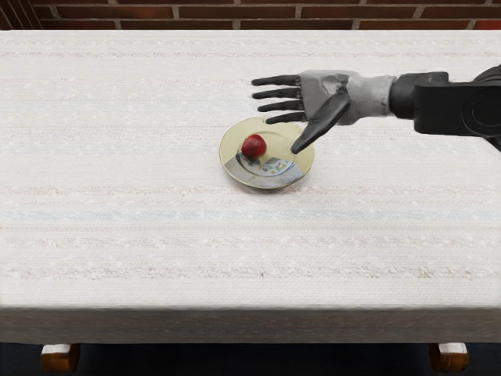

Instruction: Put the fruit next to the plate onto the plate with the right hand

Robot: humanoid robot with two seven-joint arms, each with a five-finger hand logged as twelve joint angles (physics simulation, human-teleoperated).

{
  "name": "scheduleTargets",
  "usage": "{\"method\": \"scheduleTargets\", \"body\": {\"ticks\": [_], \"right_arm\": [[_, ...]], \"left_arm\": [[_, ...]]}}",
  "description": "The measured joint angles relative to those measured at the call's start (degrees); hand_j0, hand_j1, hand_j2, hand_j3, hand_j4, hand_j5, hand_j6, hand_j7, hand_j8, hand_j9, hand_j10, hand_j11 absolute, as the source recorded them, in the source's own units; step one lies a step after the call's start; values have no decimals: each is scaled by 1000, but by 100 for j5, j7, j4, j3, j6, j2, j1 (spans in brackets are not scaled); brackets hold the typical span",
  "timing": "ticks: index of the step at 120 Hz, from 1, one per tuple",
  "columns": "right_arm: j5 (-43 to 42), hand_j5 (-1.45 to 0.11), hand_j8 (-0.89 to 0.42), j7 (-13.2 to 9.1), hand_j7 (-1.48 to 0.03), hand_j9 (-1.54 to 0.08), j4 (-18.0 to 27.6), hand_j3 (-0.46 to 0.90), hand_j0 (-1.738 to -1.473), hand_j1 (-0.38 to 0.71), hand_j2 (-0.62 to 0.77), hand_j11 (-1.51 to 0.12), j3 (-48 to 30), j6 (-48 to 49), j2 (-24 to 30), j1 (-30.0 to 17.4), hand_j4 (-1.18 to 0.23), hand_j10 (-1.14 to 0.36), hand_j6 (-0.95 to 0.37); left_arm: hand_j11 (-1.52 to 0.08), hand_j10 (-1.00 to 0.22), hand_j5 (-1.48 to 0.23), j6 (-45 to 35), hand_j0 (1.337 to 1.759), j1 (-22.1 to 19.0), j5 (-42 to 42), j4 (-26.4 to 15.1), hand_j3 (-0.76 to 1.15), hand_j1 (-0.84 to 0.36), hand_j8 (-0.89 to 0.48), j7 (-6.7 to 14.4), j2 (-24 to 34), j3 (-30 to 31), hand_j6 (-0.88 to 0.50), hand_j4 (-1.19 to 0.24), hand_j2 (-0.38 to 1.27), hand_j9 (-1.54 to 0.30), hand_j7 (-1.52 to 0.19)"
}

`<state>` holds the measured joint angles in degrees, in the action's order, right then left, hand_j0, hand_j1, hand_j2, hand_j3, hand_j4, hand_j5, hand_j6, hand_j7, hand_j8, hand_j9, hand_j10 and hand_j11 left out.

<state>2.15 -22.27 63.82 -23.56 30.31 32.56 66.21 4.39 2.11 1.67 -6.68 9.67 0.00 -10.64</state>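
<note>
A small red fruit (254, 146) lies on the left part of a round yellowish plate (301, 160) with a shiny centre, in the middle of the table. My right hand (290, 106) hovers just above and behind the plate, its arm coming in from the right edge. The fingers (275, 93) are spread and point left, and the thumb reaches down over the plate's right side. The hand holds nothing and stands apart from the fruit. No left arm shows.
The plate rests on a wide white-clothed table (156, 235). A brick wall (235, 12) runs behind the far edge. Two wooden table feet (59, 356) show below the front edge.
</note>
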Motion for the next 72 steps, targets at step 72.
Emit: {"method": "scheduleTargets", "body": {"ticks": [72], "right_arm": [[1581,-60,-43,53,-60,-60,412,0,-1658,-294,-8,-60,-201,470,2245,-1342,-43,-44,-42]], "left_arm": [[-313,-241,-313,0,1658,0,0,0,0,60,-241,-1,0,-1,-241,-241,48,-313,-313]]}}
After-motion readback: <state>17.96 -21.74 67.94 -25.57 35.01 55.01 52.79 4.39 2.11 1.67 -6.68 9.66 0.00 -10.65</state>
